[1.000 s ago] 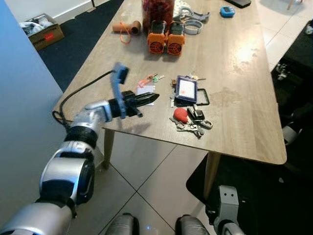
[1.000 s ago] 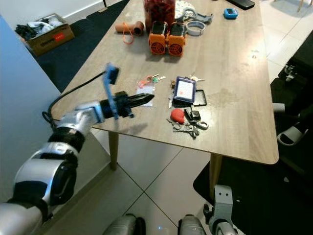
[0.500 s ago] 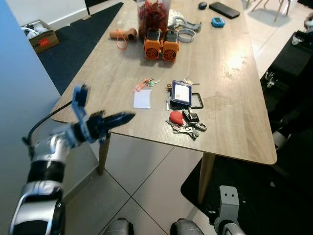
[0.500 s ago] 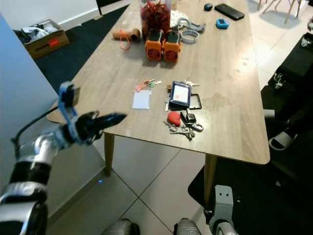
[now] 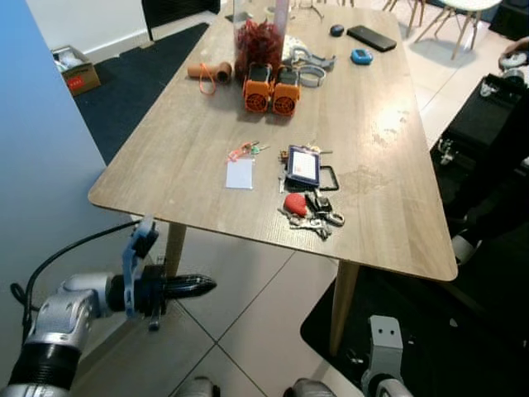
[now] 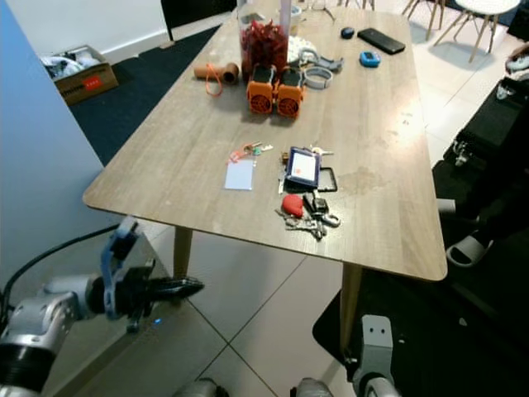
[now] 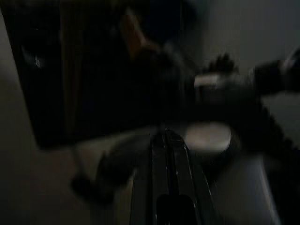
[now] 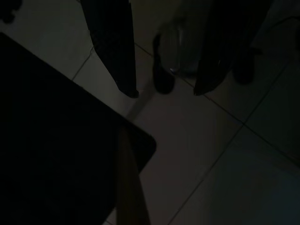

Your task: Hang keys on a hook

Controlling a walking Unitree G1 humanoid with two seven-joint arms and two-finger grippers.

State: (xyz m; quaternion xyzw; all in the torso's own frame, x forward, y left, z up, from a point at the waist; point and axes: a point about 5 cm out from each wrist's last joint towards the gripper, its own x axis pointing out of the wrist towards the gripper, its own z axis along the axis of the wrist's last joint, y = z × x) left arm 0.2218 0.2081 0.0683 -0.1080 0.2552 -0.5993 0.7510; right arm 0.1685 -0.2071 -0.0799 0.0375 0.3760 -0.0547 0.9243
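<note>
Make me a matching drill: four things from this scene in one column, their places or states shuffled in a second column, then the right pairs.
Things:
1. bunch of keys
2. black phone
3. left gripper
4. white card

Places or states:
A. at the far end of the table
B. off the table's near side, over the floor tiles, fingers together
C. flat on the wood, left of the blue card holder
D. near the table's front edge, with a red fob

Pairs: 1-D, 2-A, 3-B, 4-C
</note>
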